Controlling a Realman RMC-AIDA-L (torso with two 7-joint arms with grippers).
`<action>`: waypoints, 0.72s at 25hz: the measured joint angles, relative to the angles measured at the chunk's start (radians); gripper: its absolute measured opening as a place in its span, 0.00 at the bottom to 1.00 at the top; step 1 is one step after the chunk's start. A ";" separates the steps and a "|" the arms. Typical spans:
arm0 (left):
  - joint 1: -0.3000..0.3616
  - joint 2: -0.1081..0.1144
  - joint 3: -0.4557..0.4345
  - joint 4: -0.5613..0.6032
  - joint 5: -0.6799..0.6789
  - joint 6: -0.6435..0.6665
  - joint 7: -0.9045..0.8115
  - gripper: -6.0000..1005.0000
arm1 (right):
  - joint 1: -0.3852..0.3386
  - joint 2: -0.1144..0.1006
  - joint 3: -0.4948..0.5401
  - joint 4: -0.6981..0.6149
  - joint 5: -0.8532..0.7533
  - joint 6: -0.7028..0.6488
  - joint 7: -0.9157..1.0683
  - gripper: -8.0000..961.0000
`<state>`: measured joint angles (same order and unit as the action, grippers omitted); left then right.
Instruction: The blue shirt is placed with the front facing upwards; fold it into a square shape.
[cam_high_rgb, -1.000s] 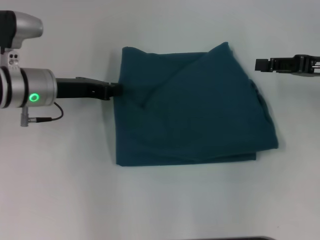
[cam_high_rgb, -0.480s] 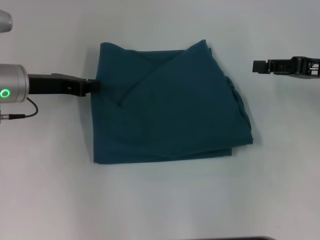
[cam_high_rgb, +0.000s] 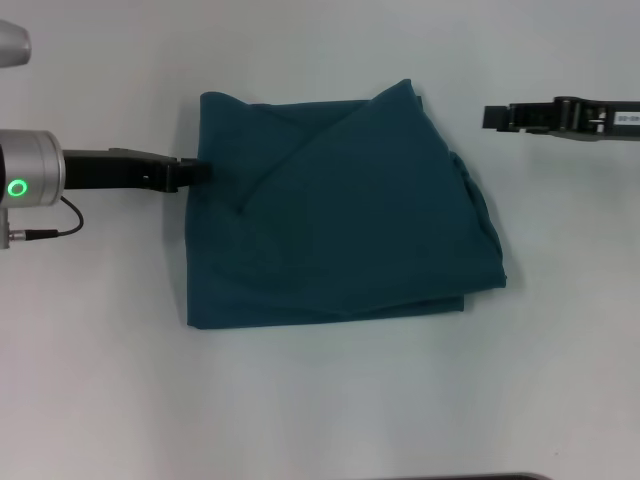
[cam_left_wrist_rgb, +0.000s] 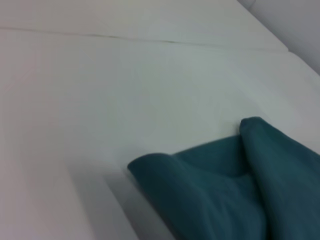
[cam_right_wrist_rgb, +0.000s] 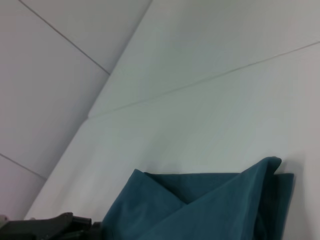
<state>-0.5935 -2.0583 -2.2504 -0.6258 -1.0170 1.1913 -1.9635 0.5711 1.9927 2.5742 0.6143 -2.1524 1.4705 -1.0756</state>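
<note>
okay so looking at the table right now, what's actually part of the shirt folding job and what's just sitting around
Part of the job:
- blue shirt, folded into a rough square, plain side up
- left gripper, at the shirt's left edge
- right gripper, hovering off the shirt's far right corner, not touching it

Just there:
- white table; nothing else lies on it

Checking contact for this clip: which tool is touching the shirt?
The left tool, at the shirt's left edge; the right tool hangs clear beyond its far right corner.

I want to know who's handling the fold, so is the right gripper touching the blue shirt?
Apart. The head view shows bare table between the right gripper and the blue shirt; the left gripper is at the shirt's left edge.
</note>
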 joint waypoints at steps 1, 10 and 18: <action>0.000 0.000 -0.006 0.000 0.000 0.000 -0.003 0.10 | 0.006 0.002 -0.010 -0.003 0.000 -0.012 0.002 0.43; -0.010 -0.025 -0.059 -0.049 0.000 -0.035 -0.008 0.34 | 0.048 0.018 -0.057 -0.047 -0.001 -0.129 0.009 0.43; -0.023 -0.048 -0.047 -0.046 0.010 -0.117 -0.008 0.50 | 0.071 0.031 -0.066 -0.068 0.000 -0.173 0.010 0.42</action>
<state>-0.6166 -2.1066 -2.2975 -0.6720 -1.0073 1.0745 -1.9711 0.6423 2.0240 2.5083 0.5467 -2.1520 1.2976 -1.0659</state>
